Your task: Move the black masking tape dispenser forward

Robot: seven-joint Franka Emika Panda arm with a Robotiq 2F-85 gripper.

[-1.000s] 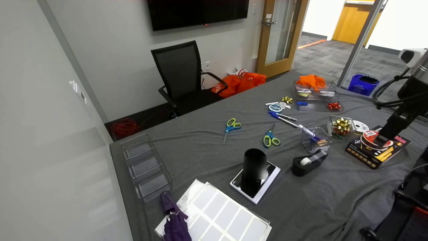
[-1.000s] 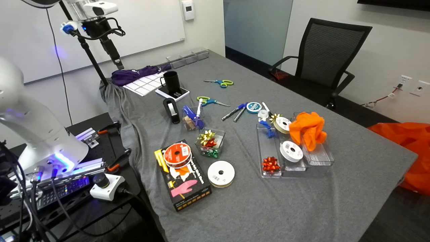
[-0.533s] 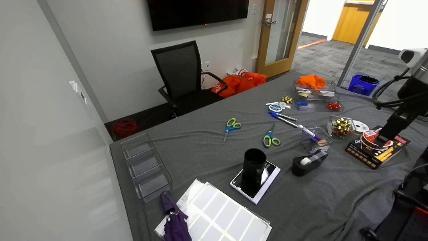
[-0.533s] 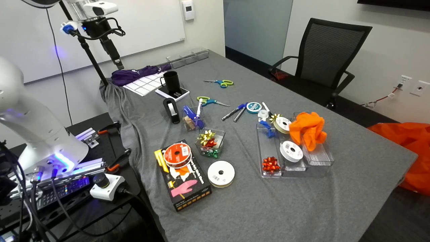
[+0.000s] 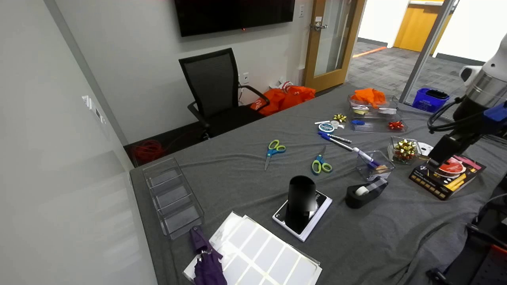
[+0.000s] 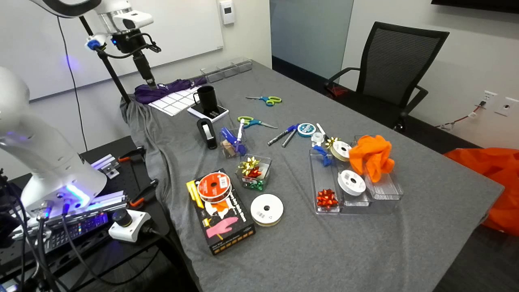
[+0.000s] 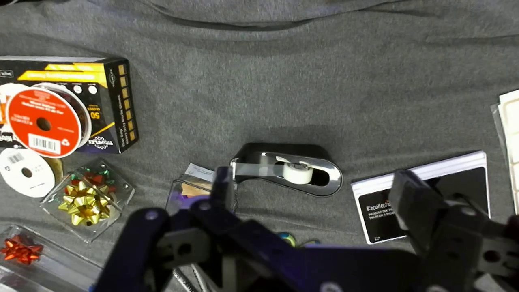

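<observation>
– End effector [image 7: 315, 184] has shifted nearer the black tape dispenser [image 5: 366, 193] in both exterior views.
– Likely the approach, contact yet to come. Fingers [image 7: 411, 196]?
– Wide apart, holding nothing.
– And the dispenser: where, pointing which way?
– On the table [image 6: 344, 247], between the clear pen cup [image 5: 362, 168] and the pigment ink pad [image 7: 380, 215]. Cutter end faces the cup, rounded end the pad. Long axis runs across the wrist view, roughly along the line joining the fingers, so a grasp across it would probably need a turn.
</observation>
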